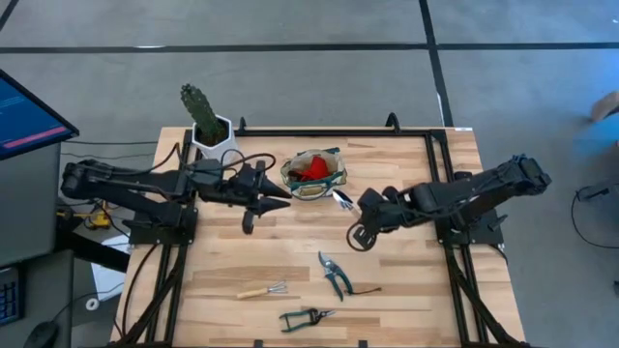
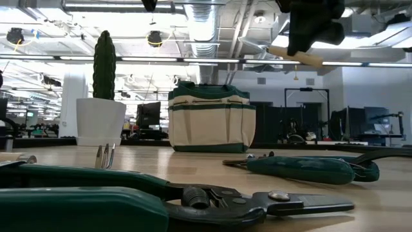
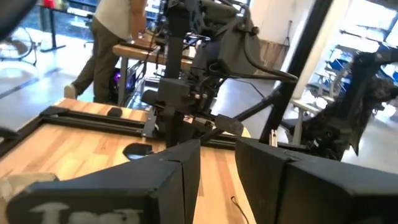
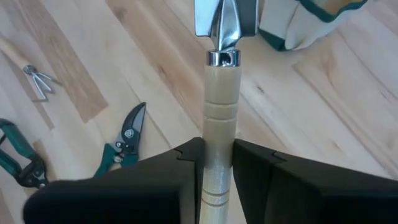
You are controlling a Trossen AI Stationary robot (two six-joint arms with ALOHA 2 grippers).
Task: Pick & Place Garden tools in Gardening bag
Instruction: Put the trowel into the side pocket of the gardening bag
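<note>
Right wrist view shows our right pincer (image 4: 217, 152) pinching a wooden-handled trowel (image 4: 222, 93), blade toward the gardening bag (image 1: 313, 174) just beyond. We should carry it above the bag's mouth, tip downward, before releasing. Left pincer (image 1: 259, 205) waits beside the bag, slightly parted, empty.

I see the gardening bag (image 1: 313, 174) at the table's (image 1: 406, 280) far edge, with the cactus pot (image 1: 212, 134) to its left. Nearer me lie two pruning shears (image 1: 334, 274) (image 1: 307, 317) and a small rake (image 1: 262, 290), left of them.
</note>
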